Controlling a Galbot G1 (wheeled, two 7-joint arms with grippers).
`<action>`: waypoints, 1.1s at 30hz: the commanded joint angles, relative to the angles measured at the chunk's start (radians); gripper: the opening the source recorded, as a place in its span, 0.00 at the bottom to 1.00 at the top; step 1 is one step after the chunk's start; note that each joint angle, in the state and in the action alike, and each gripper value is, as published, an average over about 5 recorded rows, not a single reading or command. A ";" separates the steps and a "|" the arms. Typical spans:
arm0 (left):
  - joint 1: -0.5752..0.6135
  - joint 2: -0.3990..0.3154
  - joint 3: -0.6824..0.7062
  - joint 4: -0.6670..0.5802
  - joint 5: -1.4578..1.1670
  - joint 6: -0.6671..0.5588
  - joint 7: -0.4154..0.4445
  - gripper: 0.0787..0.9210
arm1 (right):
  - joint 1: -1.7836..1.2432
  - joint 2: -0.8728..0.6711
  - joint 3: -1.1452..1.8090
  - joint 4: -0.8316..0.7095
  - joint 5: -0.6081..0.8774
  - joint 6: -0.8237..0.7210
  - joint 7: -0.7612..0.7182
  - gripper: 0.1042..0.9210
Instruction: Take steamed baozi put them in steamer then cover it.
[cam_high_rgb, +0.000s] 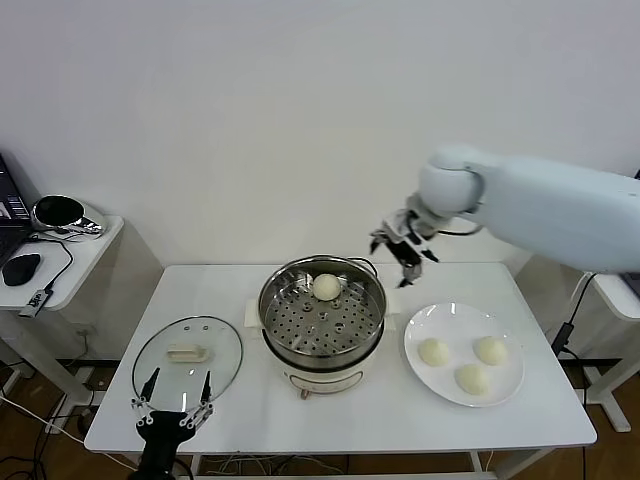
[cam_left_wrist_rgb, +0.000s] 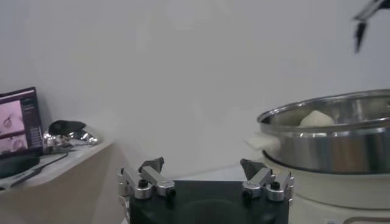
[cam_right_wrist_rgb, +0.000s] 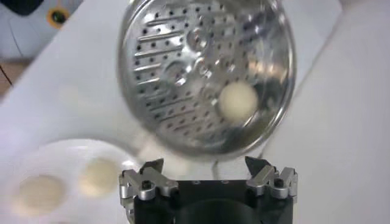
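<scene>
1. Nearest the head camera, the left gripper (cam_high_rgb: 177, 384) hangs at the table's front edge, just before the lid; its fingers (cam_left_wrist_rgb: 152, 165) stand wide apart with nothing between them.
2. Carrying everything is the white table (cam_high_rgb: 400, 420), the largest thing in view.
3. At the right, the right arm (cam_high_rgb: 560, 210) reaches in from the side, raised above the table.
4. On the middle of the table sits the steamer (cam_high_rgb: 323, 320), a shiny steel pot on a white base, uncovered, with its perforated tray (cam_right_wrist_rgb: 183, 67) showing.
5. Left of the steamer the lid (cam_high_rgb: 187, 358) lies flat on the table, clear glass with a cream handle (cam_high_rgb: 187, 353) at its centre.
6. Right of the steamer sits the white plate (cam_high_rgb: 430, 382), near it but not touching.
7. Up behind the steamer's right rim hovers the right gripper (cam_high_rgb: 404, 250), between steamer and plate; its fingers (cam_right_wrist_rgb: 151, 168) are spread open and hold nothing.
8. One baozi (cam_high_rgb: 326, 287) rests on the tray at the steamer's far side, close to the wall.
9. Three more baozi lie on the plate: one at its left (cam_high_rgb: 434, 351), one at its right (cam_high_rgb: 491, 350), and one nearer the front (cam_high_rgb: 471, 378), each apart from the others.
</scene>
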 joint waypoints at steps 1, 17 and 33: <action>0.002 0.000 0.006 -0.006 0.001 -0.001 -0.001 0.88 | 0.008 -0.226 -0.030 0.146 -0.001 -0.138 -0.013 0.88; 0.006 -0.019 -0.016 0.004 0.008 0.003 0.001 0.88 | -0.588 -0.179 0.325 -0.103 -0.228 -0.030 0.029 0.88; -0.001 -0.025 -0.041 0.028 0.005 0.004 0.003 0.88 | -0.762 0.077 0.454 -0.348 -0.315 0.002 0.048 0.88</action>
